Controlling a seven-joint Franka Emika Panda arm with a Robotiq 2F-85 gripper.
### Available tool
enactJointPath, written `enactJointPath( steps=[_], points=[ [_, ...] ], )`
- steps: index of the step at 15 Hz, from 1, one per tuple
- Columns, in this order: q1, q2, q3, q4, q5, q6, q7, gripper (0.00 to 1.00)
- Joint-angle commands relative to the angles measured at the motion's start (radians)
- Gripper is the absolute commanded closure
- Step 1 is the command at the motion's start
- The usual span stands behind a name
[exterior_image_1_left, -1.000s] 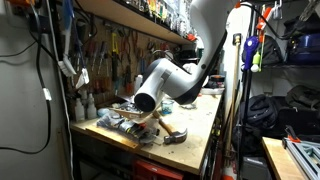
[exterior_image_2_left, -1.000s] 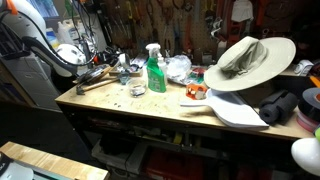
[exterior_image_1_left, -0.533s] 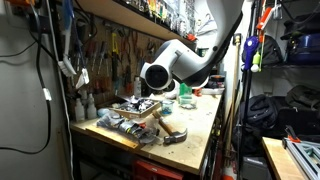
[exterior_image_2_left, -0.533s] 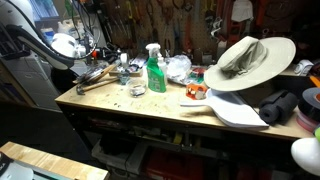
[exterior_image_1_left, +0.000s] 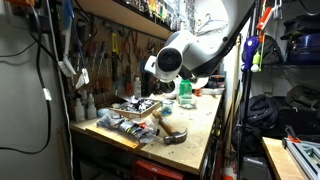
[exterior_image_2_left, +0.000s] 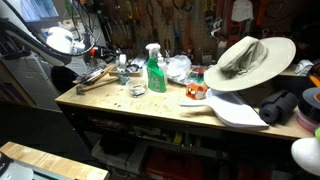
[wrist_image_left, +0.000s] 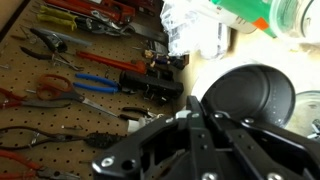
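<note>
**The claw turned above the tools**

Whereas a second earlier the claw (wrist_image_left: 205, 125) was turned another way over the tool pile (exterior_image_2_left: 95, 74) at the left end of the desk (exterior_image_2_left: 115, 100), it now stood at much the same height, facing the pegboard (wrist_image_left: 60, 95); the pile looked undisturbed. Its fingers were in view, nearly shut. A round black thing (wrist_image_left: 245, 100) sat close ahead; whether gripped was unclear.

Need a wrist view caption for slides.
Jaws in the foreground by a round black dish, pliers hanging on the pegboard at left, clear plastic and a green bottle behind.
</note>
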Motion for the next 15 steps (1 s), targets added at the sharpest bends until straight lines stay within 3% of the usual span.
enactJointPath(
  steps=[1, 15],
  points=[
    [-0.010, -0.077, -0.022, -0.068, 0.003, 0.102, 0.007, 0.99],
    [-0.038, -0.226, -0.115, -0.145, 0.009, 0.578, -0.019, 0.99]
  ],
)
